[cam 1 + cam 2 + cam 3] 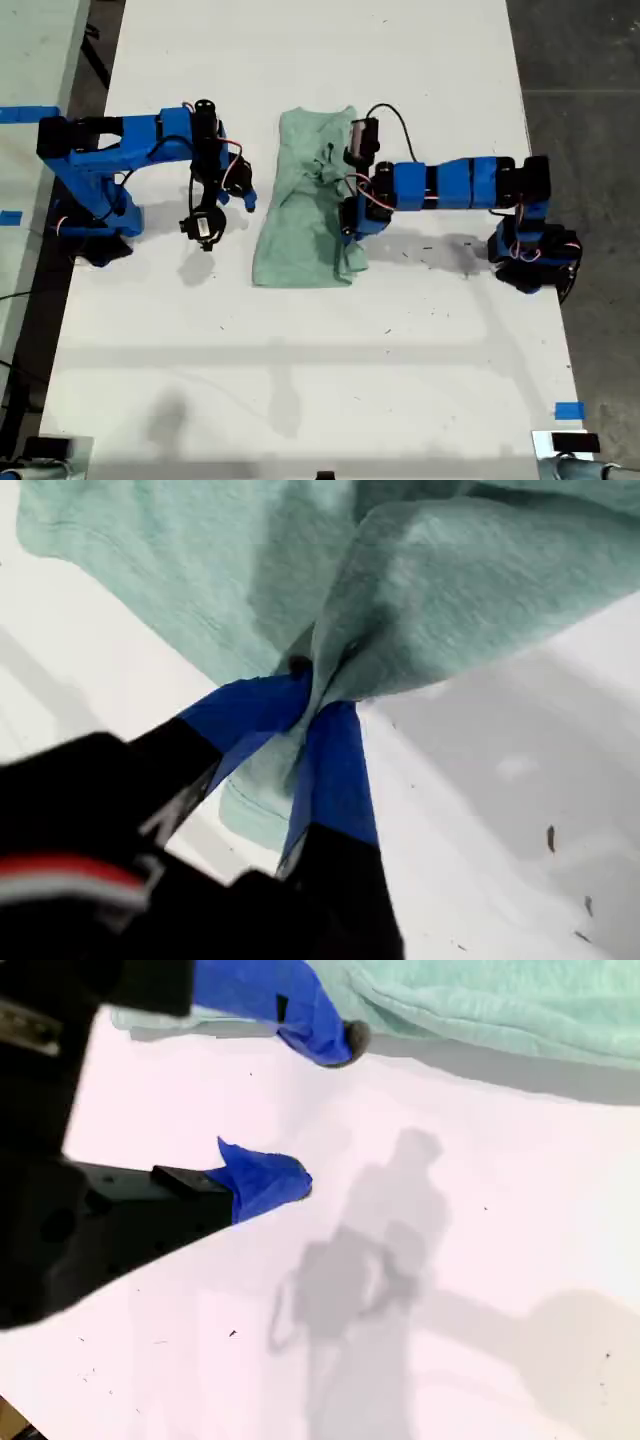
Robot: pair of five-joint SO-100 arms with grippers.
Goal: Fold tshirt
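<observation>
No brand or writing readable anywhere, the tshirt's plain too.

Going from the exterior view's left: my second gripper (205, 228) hangs over bare white surface (300, 380), just off the tshirt's edge on that side. Its blue-taped fingers (265, 1182) are spread wide with nothing between them, only its own shadow on the surface underneath. Not touching the cloth as far as I can tell.

Middle of the surface: one tshirt (305, 200), pale mint green, lying in a tall narrow bundle, already doubled over on itself lengthwise with some wrinkles and a bunched bit near the lower corner on the exterior view's right.

Then my first gripper (350, 232), reaching in from the exterior view's right. It's clamped onto a pinch of the tshirt (450, 570) at that bunched edge; in the first wrist view the two blue fingertips (335, 770) are squeezed together with fabric gathered between them and a fold of cloth draping off the pinch.

Count: two blue and black arms, one tshirt, plus bits of blue tape (568, 410) on the surface, one near the lower corner on the exterior view's right.
</observation>
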